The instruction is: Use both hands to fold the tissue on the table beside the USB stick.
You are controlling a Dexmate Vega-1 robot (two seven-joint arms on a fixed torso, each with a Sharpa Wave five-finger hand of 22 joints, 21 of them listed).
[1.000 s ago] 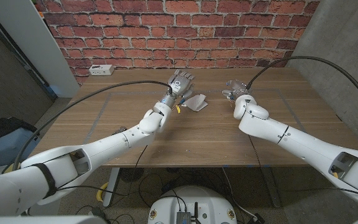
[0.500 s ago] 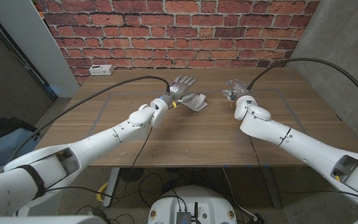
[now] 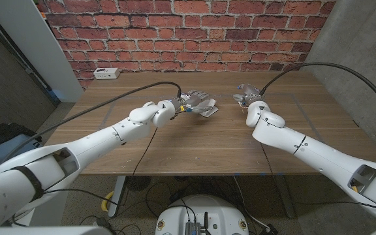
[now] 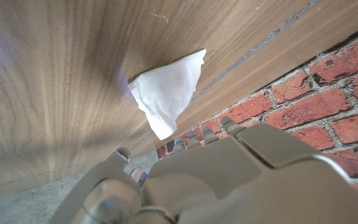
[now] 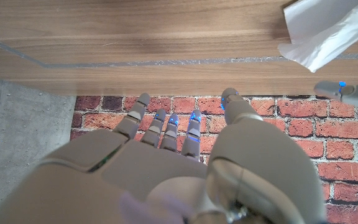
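Note:
The white tissue lies crumpled into a rough triangle on the wooden table, at the back middle. In the left wrist view the tissue sits apart from my left hand, with bare wood between them. From the head camera, my left hand hovers just behind the tissue, fingers stretched toward the right, holding nothing. My right hand stands to the right of the tissue, a short gap away. Its fingers are spread and empty, and the tissue shows beyond them, beside a fingertip of the left hand.
A small white box lies at the table's back left corner. Faint tape lines mark a rectangle on the wood. A brick wall rises close behind the table's far edge.
My left hand has tipped down from upright and swung so its fingers point right over the tissue; its forearm has moved left. The right hand has stayed in place.

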